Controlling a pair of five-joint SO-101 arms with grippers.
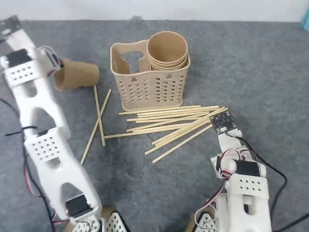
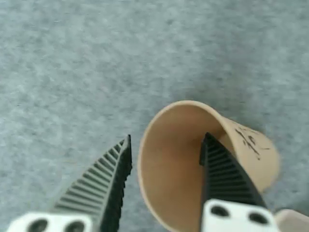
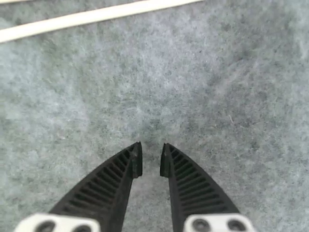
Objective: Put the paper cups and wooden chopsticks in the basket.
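Observation:
A brown paper cup [image 1: 77, 75] lies on its side on the grey carpet, left of the beige basket [image 1: 145, 92]. My left gripper [image 2: 167, 141] is open and straddles the cup's [image 2: 251, 145] rim: one finger is inside the mouth, the other outside beside the wall. Several more cups [image 1: 167, 48] sit stacked in the basket's right compartment. Wooden chopsticks [image 1: 169, 123] lie scattered in front of the basket, with two more crossed [image 1: 99, 118] to its left. My right gripper [image 3: 150, 147] is shut and empty above bare carpet, just right of the pile, with one chopstick [image 3: 96, 17] ahead of it.
The basket's left compartment [image 1: 129, 60] holds nothing. Bare carpet [image 1: 251, 63] lies to the right of the basket. The left arm's white links [image 1: 43, 145] run along the left side. The right arm's base [image 1: 244, 193] is at the bottom right.

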